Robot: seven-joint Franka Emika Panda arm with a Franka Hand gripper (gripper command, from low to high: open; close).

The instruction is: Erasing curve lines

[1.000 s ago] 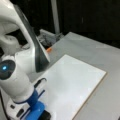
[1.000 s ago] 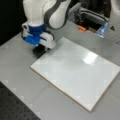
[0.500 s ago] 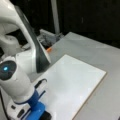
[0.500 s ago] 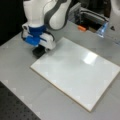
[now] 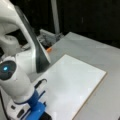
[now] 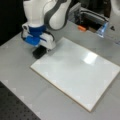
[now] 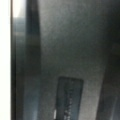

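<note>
- My hand hangs low at the corner of the white board nearest a front view's left, with a dark block under the blue fittings right at the board's edge.
- In a front view my hand sits at the bottom, mostly cut off by the frame, beside the white board.
- Whether the dark block is an eraser between my fingers or simply part of my hand, I cannot tell; the fingers themselves are hidden, so I cannot say if they are closed or spread.
- Compared with half a second and a second ago, I am in the same place at this corner: nothing has visibly shifted, neither my arm nor the board.
- The curve lines are not visible to me anywhere: the board's surface reads plain white in both front views, with only a bright glare patch toward a front view's right.
- My judgement is that either the lines are already wiped away or they are too faint to pick out; the part under my hand is hidden.
- The wrist view gives only a dark grey surface with a darker rectangular patch low down and a white strip along its left edge, probably the board's edge.
- The board lies flat on the grey bench; a small orange thing sits well apart beyond the board, near some equipment.
</note>
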